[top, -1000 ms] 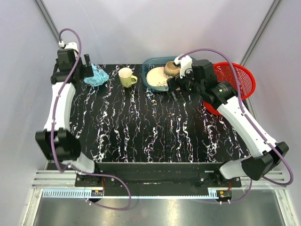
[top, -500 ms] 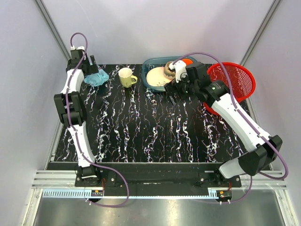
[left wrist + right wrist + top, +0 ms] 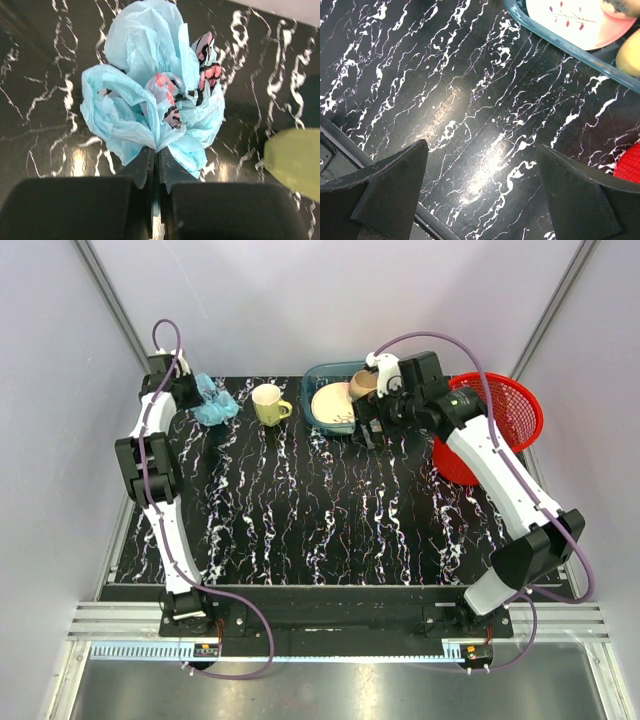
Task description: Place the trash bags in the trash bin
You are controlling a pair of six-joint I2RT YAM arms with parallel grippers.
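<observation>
Left claw (image 3: 155, 156): clamped on trash bag (image 3: 150, 95), far-left desk (image 3: 320, 520) corner.
Right claw (image 3: 482, 150): apart, empty.
Between bag and trash bin (image 3: 510, 405): yellow mug (image 3: 267, 404), teal tray (image 3: 335, 366).

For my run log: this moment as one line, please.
left gripper: shut on trash bag | right gripper: open, empty | red basket: without bag

left fingers (image 3: 149, 167): closed from wide onto trash bag (image 3: 150, 95) | right arm (image 3: 480, 460): elbow pulled inward
</observation>
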